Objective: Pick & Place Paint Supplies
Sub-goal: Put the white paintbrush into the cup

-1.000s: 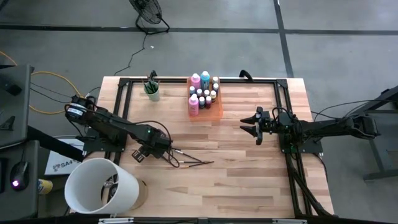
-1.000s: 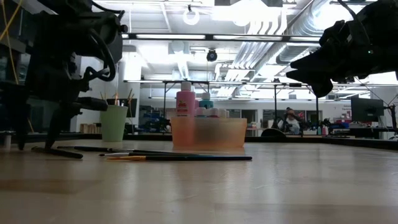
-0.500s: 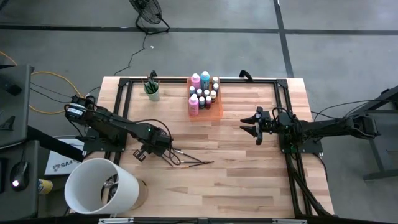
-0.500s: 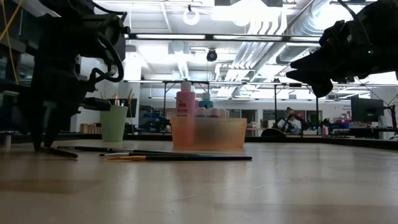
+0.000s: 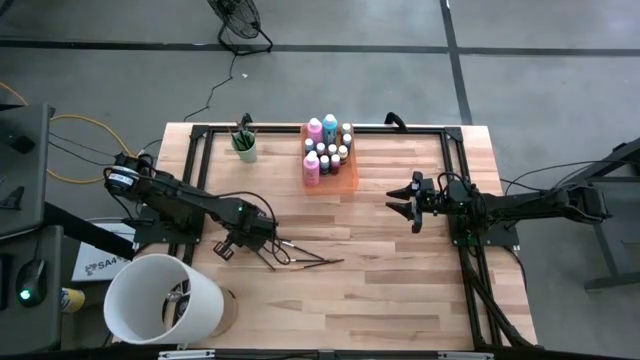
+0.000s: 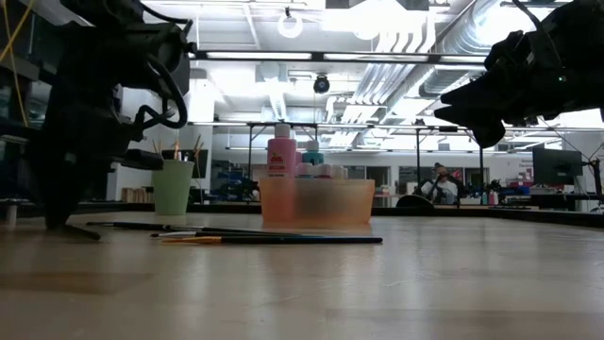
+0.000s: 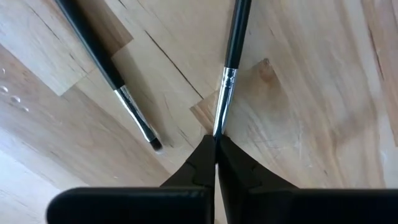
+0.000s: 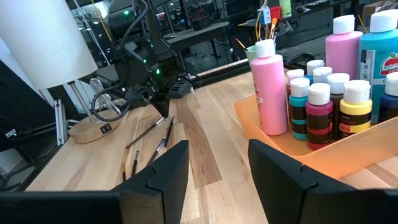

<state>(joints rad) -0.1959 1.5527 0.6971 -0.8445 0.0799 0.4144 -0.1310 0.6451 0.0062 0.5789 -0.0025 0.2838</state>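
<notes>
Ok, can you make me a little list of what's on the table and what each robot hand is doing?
left gripper: down on the table, shut on a brush at its tip
loose brushes: lying flat on the wood near the left gripper
right gripper: open, waiting above the table, holding nothing
orange tray: at the back, holds the paint bottles
green cup: back left, brushes standing in it

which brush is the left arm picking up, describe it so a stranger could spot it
On the wooden table, loose brushes lie near the white lampshade. The gripped brush is the only one whose bristle tip is pinched in the shut left gripper.
</notes>
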